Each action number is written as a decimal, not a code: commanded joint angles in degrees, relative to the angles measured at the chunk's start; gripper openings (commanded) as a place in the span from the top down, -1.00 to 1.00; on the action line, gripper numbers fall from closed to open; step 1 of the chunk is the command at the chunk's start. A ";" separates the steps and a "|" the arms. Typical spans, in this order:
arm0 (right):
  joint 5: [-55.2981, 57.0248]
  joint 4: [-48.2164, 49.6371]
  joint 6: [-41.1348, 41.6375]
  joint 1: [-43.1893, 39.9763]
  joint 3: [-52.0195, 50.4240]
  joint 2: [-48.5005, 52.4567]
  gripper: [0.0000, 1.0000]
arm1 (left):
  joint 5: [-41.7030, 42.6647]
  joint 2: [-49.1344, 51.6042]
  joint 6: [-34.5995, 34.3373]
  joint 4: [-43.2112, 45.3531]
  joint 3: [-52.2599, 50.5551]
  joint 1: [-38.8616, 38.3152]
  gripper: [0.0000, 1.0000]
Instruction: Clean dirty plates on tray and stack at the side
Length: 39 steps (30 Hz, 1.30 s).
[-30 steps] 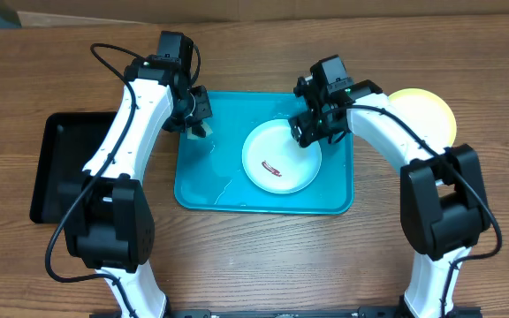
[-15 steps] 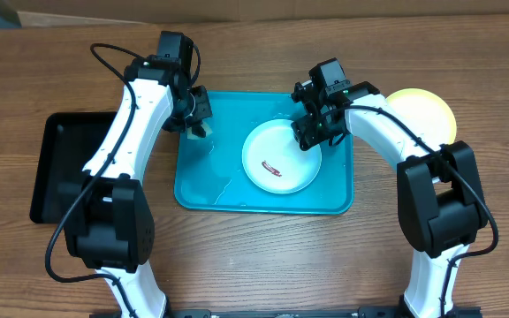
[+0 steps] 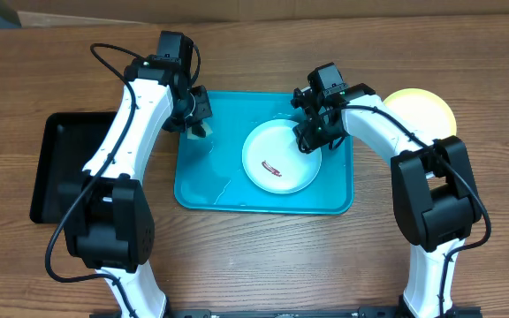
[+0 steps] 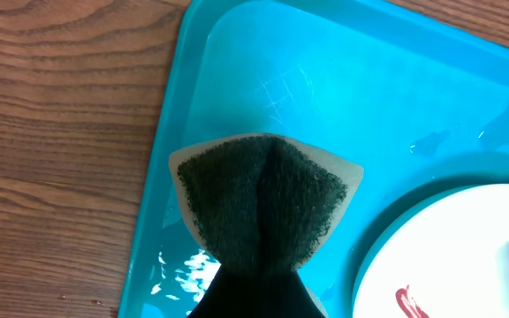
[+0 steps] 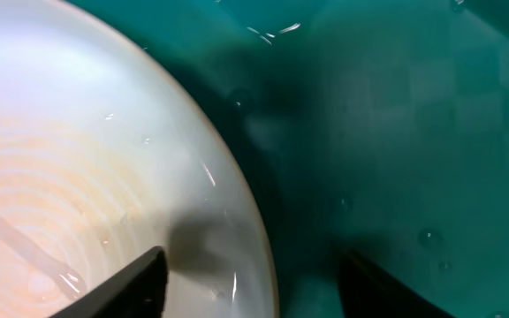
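A white plate with a red smear lies on the teal tray. My right gripper is open and straddles the plate's upper right rim, one finger over the plate, the other over the tray. My left gripper is shut on a green scouring sponge and holds it over the tray's upper left corner, left of the plate. A yellow plate lies on the table to the right of the tray.
A black tray sits at the left of the wooden table. Water droplets and a wet sheen lie on the teal tray's lower left part.
My right gripper has edged down onto the white plate's upper right rim. The left arm and sponge have not moved.
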 commanded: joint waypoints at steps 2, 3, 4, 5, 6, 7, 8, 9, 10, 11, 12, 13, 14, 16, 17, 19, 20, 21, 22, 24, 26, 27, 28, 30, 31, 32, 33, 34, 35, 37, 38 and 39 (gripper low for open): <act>0.37 -1.20 0.33 0.09 -0.48 2.05 0.07 | 0.66 -1.16 1.60 0.02 -0.22 -0.42 0.91; 0.52 -1.42 0.33 0.09 -0.46 2.05 0.19 | 0.63 -1.16 1.60 0.02 -0.22 -0.42 0.92; 0.52 -1.70 0.35 0.09 -0.46 2.05 0.31 | 0.66 -1.16 1.57 0.02 -0.22 -0.42 0.91; 0.52 -2.10 0.35 0.09 -0.46 2.05 0.38 | 0.63 -1.16 1.57 0.04 -0.22 -0.42 0.92; 0.52 -2.49 0.39 0.09 -0.46 2.05 0.47 | 0.63 -1.16 1.60 0.07 -0.22 -0.42 0.92; 0.52 -2.89 0.61 0.13 -0.46 2.05 0.60 | 0.63 -1.16 1.57 0.07 -0.22 -0.42 0.92; 0.50 -3.15 0.85 0.26 -0.46 2.05 0.73 | 0.66 -1.16 1.57 0.07 -0.22 -0.42 0.91; 0.50 -3.34 1.99 0.37 -0.46 2.05 0.81 | 0.66 -1.16 1.57 0.07 -0.22 -0.42 0.92; 0.46 -3.56 2.99 0.37 -0.46 2.05 0.92 | 0.68 -1.16 1.57 0.07 -0.22 -0.42 0.92; 0.46 -3.67 4.50 0.46 -0.46 2.05 0.92 | 0.76 -1.16 1.57 0.02 -0.22 -0.42 0.92; 0.46 -3.80 6.19 0.57 -0.46 2.05 0.92 | 1.31 -1.16 1.62 0.02 -0.22 -0.42 0.92; 0.35 -3.93 8.33 0.68 -0.46 2.05 0.92 | 2.10 -1.16 2.27 0.13 -0.22 -0.42 0.92; -0.35 -3.93 11.45 0.87 -0.46 2.05 0.92 | 3.28 -1.16 3.65 0.37 -0.22 -0.42 0.92; -2.10 -3.91 17.03 1.31 -0.46 2.05 0.92 | 5.44 -1.16 5.97 0.96 -0.22 -0.42 0.92; -3.15 -3.89 19.37 1.60 -0.46 2.05 0.93 | 6.78 -1.16 6.84 1.25 -0.22 -0.44 0.92; -4.90 -3.43 24.96 2.45 -0.46 2.05 0.92 | 8.74 -1.16 7.13 1.84 -0.22 -0.50 0.92; -4.85 -2.95 28.41 2.97 -0.46 2.05 0.92 | 9.60 -1.16 7.10 2.16 -0.22 -0.57 0.92; -4.85 -2.40 31.98 3.48 -0.46 2.05 0.92 | 9.99 -1.16 7.10 2.47 -0.22 -0.66 0.91; -4.85 -1.64 36.39 4.07 -0.46 2.05 0.92 | 10.14 -1.16 7.10 2.73 -0.22 -0.81 0.91; -4.85 -0.28 43.45 5.11 -0.46 2.05 0.92 | 10.16 -1.16 7.06 3.04 -0.22 -1.31 0.92; -4.59 0.81 48.87 6.16 -0.46 2.05 0.92 | 10.12 -1.16 7.08 3.13 -0.22 -2.05 0.92; -4.39 1.27 50.51 6.73 -0.46 2.05 0.92 | 10.12 -1.16 7.08 3.15 -0.22 -2.43 0.92; -3.69 1.46 52.04 7.26 -0.46 2.05 0.92 | 10.05 -1.16 7.08 3.26 -0.22 -3.02 0.91; -1.62 1.40 55.10 8.15 -0.46 2.05 0.92 | 9.38 -1.16 6.91 3.54 -0.22 -3.78 0.92; -0.72 1.40 56.22 8.55 -0.46 2.05 0.92 | 8.55 -1.16 6.56 3.80 -0.22 -4.22 0.92; -0.37 1.46 56.87 8.83 -0.46 2.05 0.92 | 7.87 -1.16 6.36 4.20 -0.22 -4.57 0.91; -0.11 1.46 57.81 9.05 -0.46 2.05 0.92 | 7.04 -1.16 5.92 4.66 -0.22 -4.90 0.91; -0.09 1.46 58.77 9.27 -0.46 2.05 0.92 | 6.34 -1.16 5.05 4.96 -0.24 -5.14 0.92; -0.15 1.46 59.60 9.31 -0.46 2.05 0.92 | 5.90 -1.16 4.02 5.20 -0.26 -5.27 0.91; -0.57 1.55 60.41 9.55 -0.46 2.05 0.93 | 6.03 -0.96 2.10 5.44 -0.31 -5.57 0.92; -0.55 1.53 60.37 9.62 -0.46 2.05 0.93 | 6.05 -0.72 1.90 5.49 -0.31 -5.79 0.92; -0.57 1.51 60.39 9.66 -0.46 2.05 0.92 | 6.19 -0.33 1.92 5.66 -0.31 -6.01 0.92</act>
